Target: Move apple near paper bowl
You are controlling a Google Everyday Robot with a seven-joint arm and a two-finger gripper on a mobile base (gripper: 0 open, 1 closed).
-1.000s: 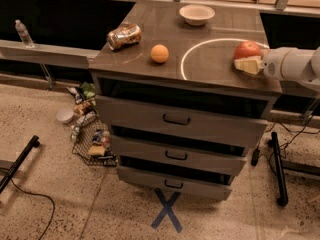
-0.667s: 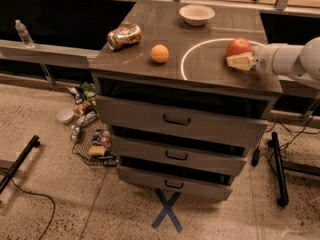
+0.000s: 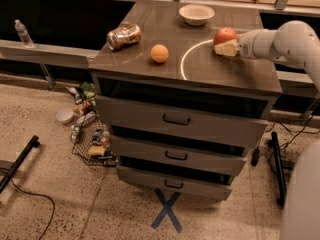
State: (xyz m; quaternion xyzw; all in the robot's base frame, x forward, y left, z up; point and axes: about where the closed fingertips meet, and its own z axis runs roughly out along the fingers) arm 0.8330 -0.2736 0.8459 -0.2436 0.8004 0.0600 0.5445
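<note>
The red apple [image 3: 225, 35] with an orange-yellow blush is at the right of the cabinet top [image 3: 150, 24], just above the surface. My gripper [image 3: 224, 47] reaches in from the right and is shut on the apple, its cream fingers [image 3: 226, 49] under and around the apple's lower side. The off-white paper bowl [image 3: 196, 13] sits at the back of the top, up and to the left of the apple, with a gap between them.
A small orange fruit [image 3: 159, 53] sits mid-top and a dented can [image 3: 123, 36] lies at the left. A white circle [image 3: 186, 59] is marked on the top. A wire basket of litter [image 3: 92, 140] stands on the floor at left, with a water bottle [image 3: 22, 33] on the left ledge.
My gripper has carried the apple leftward and toward the back of the top, closer to the paper bowl. The bowl, orange fruit and can have not moved.
</note>
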